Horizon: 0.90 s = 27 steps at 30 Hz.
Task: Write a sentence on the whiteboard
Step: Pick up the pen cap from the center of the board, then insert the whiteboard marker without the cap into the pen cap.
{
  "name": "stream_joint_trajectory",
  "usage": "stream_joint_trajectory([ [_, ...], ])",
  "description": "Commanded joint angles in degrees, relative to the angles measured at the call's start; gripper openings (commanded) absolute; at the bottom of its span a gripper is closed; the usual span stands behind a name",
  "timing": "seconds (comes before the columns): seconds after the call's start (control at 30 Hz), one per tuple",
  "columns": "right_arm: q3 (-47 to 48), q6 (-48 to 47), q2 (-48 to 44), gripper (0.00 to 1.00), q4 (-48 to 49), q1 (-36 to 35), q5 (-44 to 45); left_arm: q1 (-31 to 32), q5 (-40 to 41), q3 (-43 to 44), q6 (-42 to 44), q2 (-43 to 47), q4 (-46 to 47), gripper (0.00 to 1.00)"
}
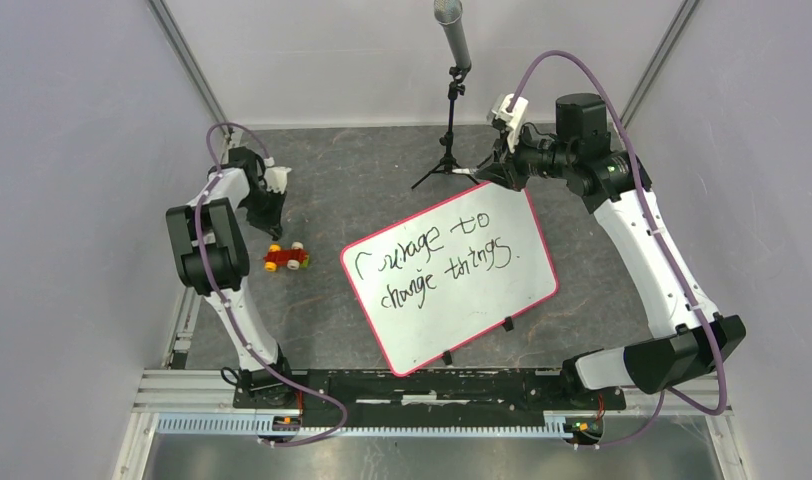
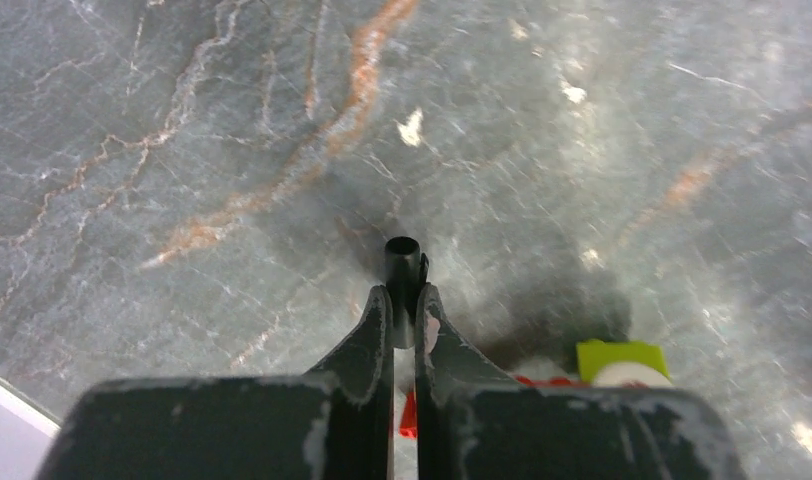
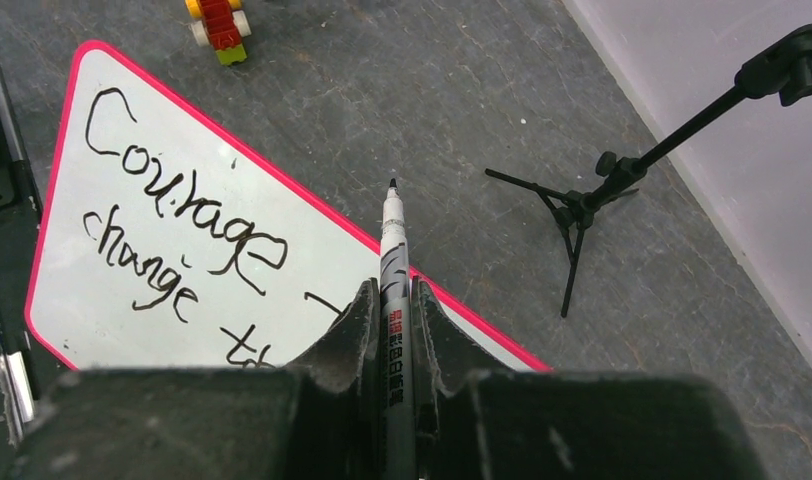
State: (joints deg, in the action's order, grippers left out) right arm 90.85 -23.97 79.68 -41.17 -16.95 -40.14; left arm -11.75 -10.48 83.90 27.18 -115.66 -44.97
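Grey stone desk [image 1: 362,190] carries the whiteboard [image 1: 450,290] at mid-frame, long axis tilted up-right, the sentence [image 1: 432,262] in two lines. My right pincer [image 3: 394,295], nearer, clamps the marker [image 3: 392,225] just beyond the board's upper edge; my left pincer [image 2: 403,305], far left, pinches a black cap [image 2: 403,258].

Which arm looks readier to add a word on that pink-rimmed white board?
Right: the right gripper clamps the grey black-tipped marker pen at the pink-rimmed white board's far edge. The left gripper pinches a small black tube beside the red toy car.
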Motion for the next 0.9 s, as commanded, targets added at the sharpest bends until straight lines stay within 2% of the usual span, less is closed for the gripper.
stream_joint_trajectory([
  [0.0, 1.7, 3.6, -0.7, 0.00, 2.6, 0.2, -2.4, 0.6, -6.9, 2.9, 1.7, 9.9, -4.5, 0.02],
  [0.27, -0.5, 11.1, -1.8, 0.00, 8.0, 0.3, -8.4, 5.2, -18.8, 11.0, 8.1, 25.8, -19.2, 0.02],
  [0.37, -3.8, 15.7, -3.7, 0.00, 12.5, 0.3, -11.7, 9.1, -22.9, 10.8, 12.0, 32.7, -23.0, 0.02],
  [0.5, -11.3, 23.8, -7.5, 0.00, 22.5, -0.2, -16.7, 16.7, -27.6, 9.7, 11.9, 40.5, -24.8, 0.02],
  [0.6, -12.8, 27.0, -8.8, 0.00, 24.2, -1.7, -18.8, 26.3, -24.7, 8.6, 11.9, 44.8, -25.2, 0.02],
  [0.7, -14.5, 29.2, -9.7, 0.00, 25.6, -3.6, -20.0, 31.1, -23.8, 7.9, 11.9, 46.5, -24.4, 0.02],
  [0.87, -21.1, 35.4, -11.3, 0.00, 31.2, -7.7, -21.0, 40.3, -15.1, 5.8, 12.0, 47.7, -23.9, 0.02],
])
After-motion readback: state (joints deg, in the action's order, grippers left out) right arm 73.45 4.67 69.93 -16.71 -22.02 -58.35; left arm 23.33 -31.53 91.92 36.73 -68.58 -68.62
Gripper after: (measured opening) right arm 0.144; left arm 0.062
